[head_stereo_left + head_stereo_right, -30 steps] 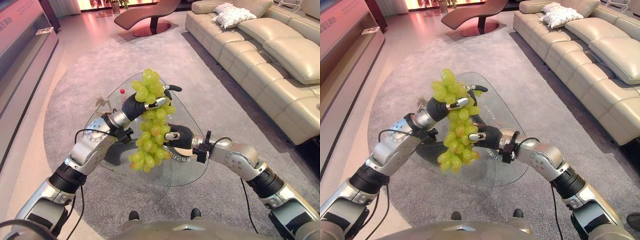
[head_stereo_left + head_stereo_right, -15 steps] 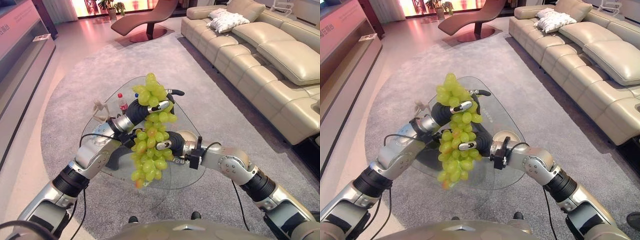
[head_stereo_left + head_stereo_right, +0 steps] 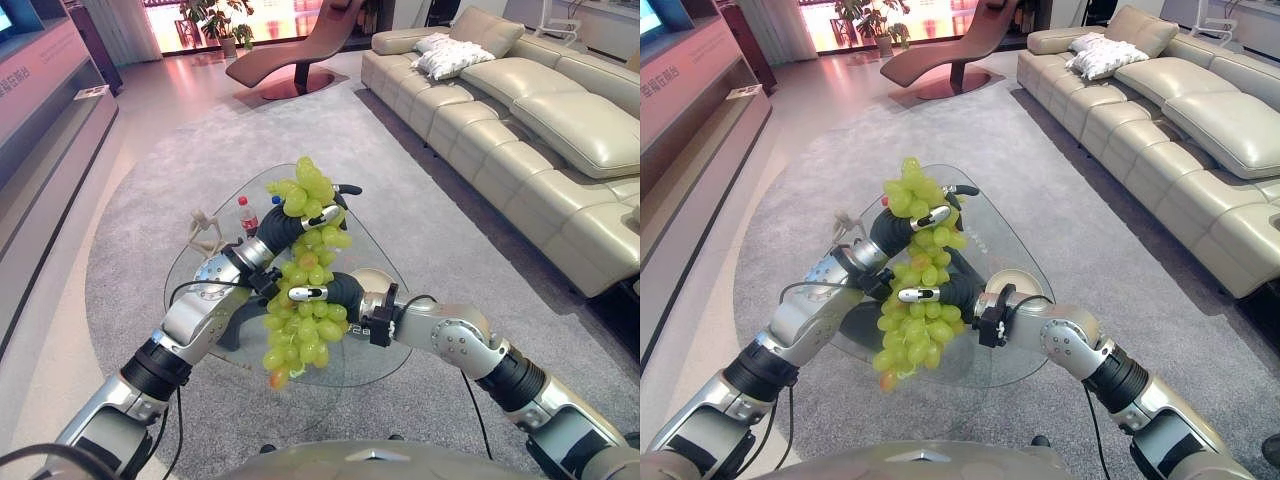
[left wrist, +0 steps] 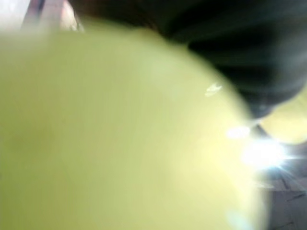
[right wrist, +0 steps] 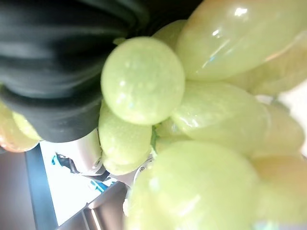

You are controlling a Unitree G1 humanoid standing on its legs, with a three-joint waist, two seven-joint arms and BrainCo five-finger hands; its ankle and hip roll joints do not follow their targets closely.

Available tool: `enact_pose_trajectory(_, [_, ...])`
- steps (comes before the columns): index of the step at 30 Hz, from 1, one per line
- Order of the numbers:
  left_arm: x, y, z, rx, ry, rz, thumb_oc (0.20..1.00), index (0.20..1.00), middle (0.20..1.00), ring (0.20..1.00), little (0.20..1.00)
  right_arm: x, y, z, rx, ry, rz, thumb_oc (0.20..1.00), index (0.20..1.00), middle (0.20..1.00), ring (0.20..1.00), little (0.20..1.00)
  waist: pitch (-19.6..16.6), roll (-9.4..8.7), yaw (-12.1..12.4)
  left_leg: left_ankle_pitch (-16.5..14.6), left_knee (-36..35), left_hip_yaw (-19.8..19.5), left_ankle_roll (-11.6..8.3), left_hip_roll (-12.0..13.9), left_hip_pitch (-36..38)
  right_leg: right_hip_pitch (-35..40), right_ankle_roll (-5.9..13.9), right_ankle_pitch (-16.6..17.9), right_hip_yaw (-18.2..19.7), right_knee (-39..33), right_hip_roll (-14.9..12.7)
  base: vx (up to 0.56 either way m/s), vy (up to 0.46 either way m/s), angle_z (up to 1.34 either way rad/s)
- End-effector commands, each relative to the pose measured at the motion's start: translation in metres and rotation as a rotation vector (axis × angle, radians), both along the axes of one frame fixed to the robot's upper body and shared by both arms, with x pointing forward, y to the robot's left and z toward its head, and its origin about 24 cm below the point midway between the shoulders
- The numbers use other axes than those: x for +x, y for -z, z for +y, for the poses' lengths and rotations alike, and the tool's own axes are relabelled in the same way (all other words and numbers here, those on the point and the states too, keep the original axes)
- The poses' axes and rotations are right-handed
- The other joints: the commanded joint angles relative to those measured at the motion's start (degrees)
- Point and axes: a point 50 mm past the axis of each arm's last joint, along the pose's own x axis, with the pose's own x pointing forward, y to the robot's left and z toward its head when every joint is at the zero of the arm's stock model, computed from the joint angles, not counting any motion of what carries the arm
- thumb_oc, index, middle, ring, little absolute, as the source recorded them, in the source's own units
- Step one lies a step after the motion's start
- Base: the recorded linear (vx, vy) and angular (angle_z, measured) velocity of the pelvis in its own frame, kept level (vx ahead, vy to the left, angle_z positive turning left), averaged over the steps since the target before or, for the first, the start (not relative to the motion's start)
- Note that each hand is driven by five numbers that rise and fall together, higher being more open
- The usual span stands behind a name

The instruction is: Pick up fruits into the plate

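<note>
Green grapes, a long bunch (image 3: 303, 290), hang in the air above the glass tabletop (image 3: 385, 235), held between both hands. The left hand (image 3: 285, 225) grips the upper part of the bunch: its fingers (image 3: 318, 213) are curled round the grapes, with a few grapes standing above the hand and one dark-tipped finger sticking out past them toward the far side. The right hand (image 3: 335, 292) is just below it, at the middle of the bunch, with its fingers (image 3: 303, 294) wrapped across the front of the grapes. The lower end of the bunch dangles free beneath the right hand, and the lowest grape looks orange-tinted. In the right wrist view the grapes (image 5: 192, 120) press close against the dark ribbed cover of the hand.

On the tabletop, a beige round plate (image 3: 372, 282) lies just behind the right wrist, partly hidden by it. Toward the far left of the tabletop stand a small bottle with a red cap (image 3: 247, 214) and, beside it, a pale wooden figure (image 3: 204, 231). The tabletop stands on a grey rug (image 3: 130, 200), with a cream leather sofa (image 3: 540, 130) well apart on the right and a dark lounge chair (image 3: 300, 55) at the far end of the room.
</note>
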Motion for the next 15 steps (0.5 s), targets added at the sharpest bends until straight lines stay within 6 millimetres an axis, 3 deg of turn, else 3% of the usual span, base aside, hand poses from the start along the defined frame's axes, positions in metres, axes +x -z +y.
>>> enact_pose_trajectory(1, [0.008, -0.022, -0.012, -0.019, 0.023, -0.105, 0.200, 0.200, 0.200, 0.200, 0.200, -0.003, -0.067, 0.035, 0.363, -0.081, -0.125, 0.200, 0.200, 0.200, 0.200, 0.200, 2.01, -1.55, 0.18, -7.89, 1.43, 0.43, 1.11, -1.34, 0.92, 2.30, 0.80, -5.51, -3.83, 1.96, -0.44, 0.00, 0.000, 0.00])
enact_pose_trajectory(9, [0.008, -0.017, -0.006, -0.043, 0.026, -0.032, 0.200, 0.200, 0.200, 0.200, 0.200, -0.001, -0.066, 0.031, 0.374, -0.040, -0.115, 0.200, 0.200, 0.200, 0.200, 0.200, 2.02, -1.34, 0.40, -7.69, 1.32, 0.50, 1.08, -1.17, 0.81, 2.34, 0.80, -5.36, -4.20, 1.80, -0.53, 0.00, 0.000, 0.00])
enact_pose_trajectory(10, [0.008, -0.016, -0.006, -0.050, 0.031, -0.017, 0.285, 0.285, 0.285, 0.285, 0.285, 0.000, -0.066, 0.030, 0.375, -0.037, -0.115, 0.200, 0.200, 0.200, 0.200, 0.200, 2.06, -1.31, 0.41, -7.65, 1.31, 0.48, 1.08, -1.15, 0.77, 2.33, 0.79, -5.37, -4.24, 1.80, -0.54, 0.00, 0.000, 0.00])
enact_pose_trajectory(11, [0.007, -0.013, -0.004, -0.064, 0.036, 0.015, 1.000, 1.000, 1.000, 1.000, 1.000, 0.001, -0.064, 0.028, 0.374, -0.025, -0.112, 0.200, 0.200, 0.200, 0.200, 0.200, 2.11, -1.25, 0.54, -7.61, 1.33, 0.39, 1.05, -1.15, 0.68, 2.36, 0.75, -5.39, -4.32, 1.81, -0.54, 0.00, 0.000, 0.00])
enact_pose_trajectory(15, [0.005, -0.008, 0.000, -0.064, 0.040, 0.051, 1.000, 1.000, 1.000, 1.000, 1.000, 0.005, -0.062, 0.021, 0.367, 0.030, -0.100, 0.200, 0.200, 0.200, 0.200, 0.200, 2.18, -1.10, 0.63, -7.50, 1.29, 0.17, 1.06, -1.18, 0.58, 2.41, 0.66, -5.45, -4.51, 1.89, -0.54, 0.00, 0.000, 0.00])
